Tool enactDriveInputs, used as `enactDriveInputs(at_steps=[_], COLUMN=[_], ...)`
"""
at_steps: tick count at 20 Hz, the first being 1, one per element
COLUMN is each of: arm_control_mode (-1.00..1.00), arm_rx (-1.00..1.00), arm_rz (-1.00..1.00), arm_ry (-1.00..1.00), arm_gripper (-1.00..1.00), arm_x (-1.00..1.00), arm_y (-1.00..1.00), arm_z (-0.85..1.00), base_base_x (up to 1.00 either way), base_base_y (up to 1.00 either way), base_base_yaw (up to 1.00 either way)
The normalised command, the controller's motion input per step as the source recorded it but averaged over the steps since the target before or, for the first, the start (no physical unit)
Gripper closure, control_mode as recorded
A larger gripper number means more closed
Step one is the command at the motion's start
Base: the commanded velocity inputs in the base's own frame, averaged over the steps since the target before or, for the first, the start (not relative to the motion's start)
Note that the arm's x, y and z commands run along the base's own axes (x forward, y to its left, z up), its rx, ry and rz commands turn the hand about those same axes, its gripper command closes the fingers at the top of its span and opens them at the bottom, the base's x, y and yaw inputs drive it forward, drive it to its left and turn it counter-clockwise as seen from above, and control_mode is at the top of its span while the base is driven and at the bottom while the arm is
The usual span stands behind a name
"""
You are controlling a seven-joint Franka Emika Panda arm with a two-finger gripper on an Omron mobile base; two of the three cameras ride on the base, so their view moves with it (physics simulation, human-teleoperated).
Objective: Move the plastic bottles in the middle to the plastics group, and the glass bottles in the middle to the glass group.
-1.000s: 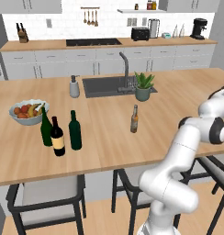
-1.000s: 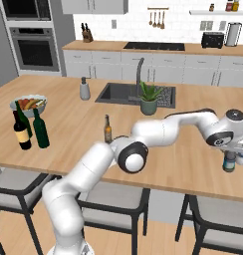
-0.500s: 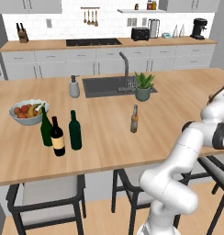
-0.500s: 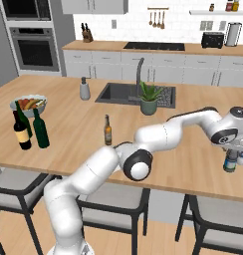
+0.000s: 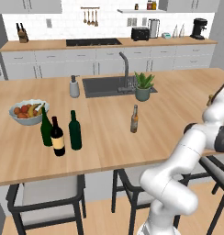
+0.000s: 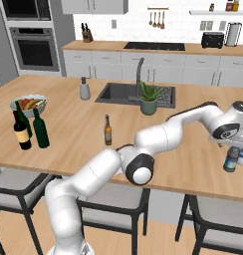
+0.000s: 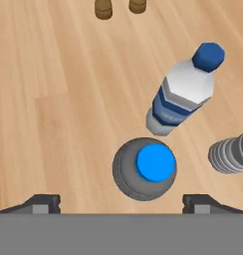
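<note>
Two fingers spread wide above my blue-capped bottle; pale wood counter with sink; white cabinets behind.

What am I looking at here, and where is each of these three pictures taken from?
It is a rendered kitchen with a white robot arm on a driving base. Two cameras ride on the base and look over the wooden island from left and right; the third looks down along the hand.

On the island stand a fruit bowl, a soap dispenser, a potted plant, a slim brown bottle in the middle, and three wine bottles together: two green and a dark one with red top.

At the far right edge, the hand hovers open over a bottle with a blue cap, gripping nothing. Beside that stands a clear bottle with a blue label.
</note>
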Motion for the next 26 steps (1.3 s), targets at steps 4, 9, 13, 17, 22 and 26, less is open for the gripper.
enactDriveInputs(at_steps=[4, 9, 13, 17, 22, 26], arm_control_mode=[-1.00, -1.00, -1.00, -1.00, -1.00, -1.00], arm_rx=[-0.06, -0.15, -0.22, -0.25, -0.24, -0.10], arm_rz=[0.00, -0.01, -0.03, -0.02, -0.03, 0.00], arm_ry=[-0.10, -0.21, -0.28, -0.52, -0.55, -0.22], arm_gripper=[-1.00, -1.00, -1.00, -1.00, -1.00, -1.00], arm_x=[-0.54, -0.59, -0.45, -0.34, -0.16, 0.06], arm_y=[0.71, 0.70, 0.90, 1.00, 1.00, 1.00], arm_z=[0.02, 0.09, -0.13, -0.25, -0.46, 0.00], base_base_x=[0.00, 0.00, 0.00, 0.00, 0.00, 0.00], base_base_y=[0.00, 0.00, 0.00, 0.00, 0.00, 0.00], base_base_yaw=[0.00, 0.00, 0.00, 0.00, 0.00, 0.00])
